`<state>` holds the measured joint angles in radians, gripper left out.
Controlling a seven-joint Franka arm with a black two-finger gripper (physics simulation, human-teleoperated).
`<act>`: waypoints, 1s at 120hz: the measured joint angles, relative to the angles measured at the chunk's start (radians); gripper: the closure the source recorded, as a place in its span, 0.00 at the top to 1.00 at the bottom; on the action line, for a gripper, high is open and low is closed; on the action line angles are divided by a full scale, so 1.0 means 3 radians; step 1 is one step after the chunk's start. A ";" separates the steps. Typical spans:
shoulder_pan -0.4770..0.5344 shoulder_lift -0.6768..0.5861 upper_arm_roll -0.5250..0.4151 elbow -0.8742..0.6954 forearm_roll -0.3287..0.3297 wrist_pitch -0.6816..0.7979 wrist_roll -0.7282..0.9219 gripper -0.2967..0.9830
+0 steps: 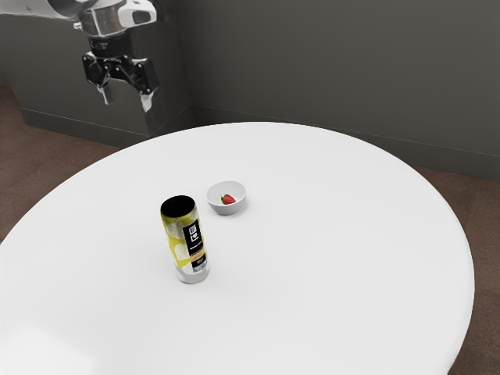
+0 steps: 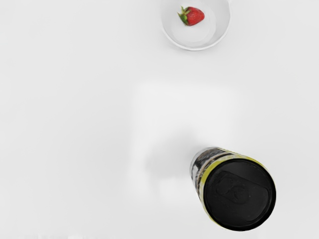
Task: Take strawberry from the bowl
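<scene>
Background: one can, round white table, dark room.
Yellow can (image 1: 186, 244) with black top and black label panel is stood upright on the table (image 1: 336, 273), left of centre in the exterior view. Soft shadow (image 2: 172, 152) is cast on the tabletop beside it. Far side is closed off by a dark grey wall (image 1: 328, 62), edged by a baseboard (image 1: 453, 162). Brown floor (image 1: 31, 156) is seen left and right.

White round table (image 1: 344, 258) bearing a bowl (image 1: 226, 208) and upright can (image 1: 186, 242).
</scene>
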<state>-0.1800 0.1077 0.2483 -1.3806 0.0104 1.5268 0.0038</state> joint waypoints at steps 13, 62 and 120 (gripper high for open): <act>0.0244 0.0069 0.0187 0.0119 0.0002 -0.0085 0.0014 0.77; 0.0224 0.1000 0.0147 0.0797 -0.0017 0.0207 0.0049 0.77; 0.0484 0.1910 0.0152 0.0736 -0.1142 0.1746 -0.0194 0.77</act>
<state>-0.0349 0.6806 0.2938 -1.1598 -0.3321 2.0505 -0.0544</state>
